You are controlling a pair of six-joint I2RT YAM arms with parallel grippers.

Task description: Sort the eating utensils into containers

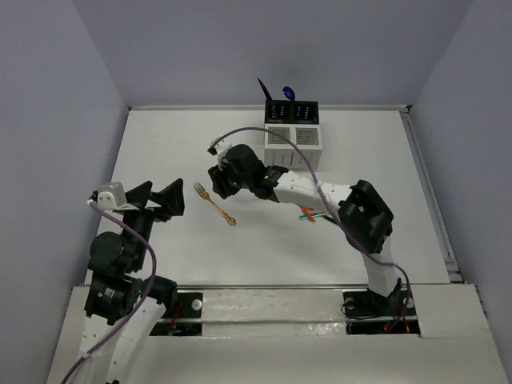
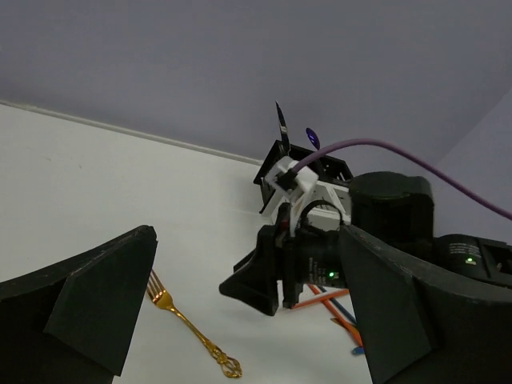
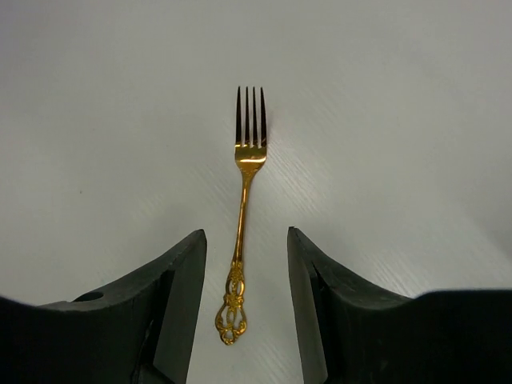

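Fork [image 3: 250, 148] flat on table [image 3: 384, 120], handle below right end effector [image 3: 246, 234]

The fork [image 3: 242, 210] is gold, its handle worked in an ornate scroll pattern, and the table [image 1: 160, 144] under it is plain white. The black bins [image 1: 291, 110] have dotted sides and the white bins [image 1: 293, 144] slotted ones. The spoon [image 1: 289, 92] is blue, the knife [image 1: 262, 88] black, another utensil [image 2: 320, 298] orange-red, and the cable [image 2: 376, 144] purple.
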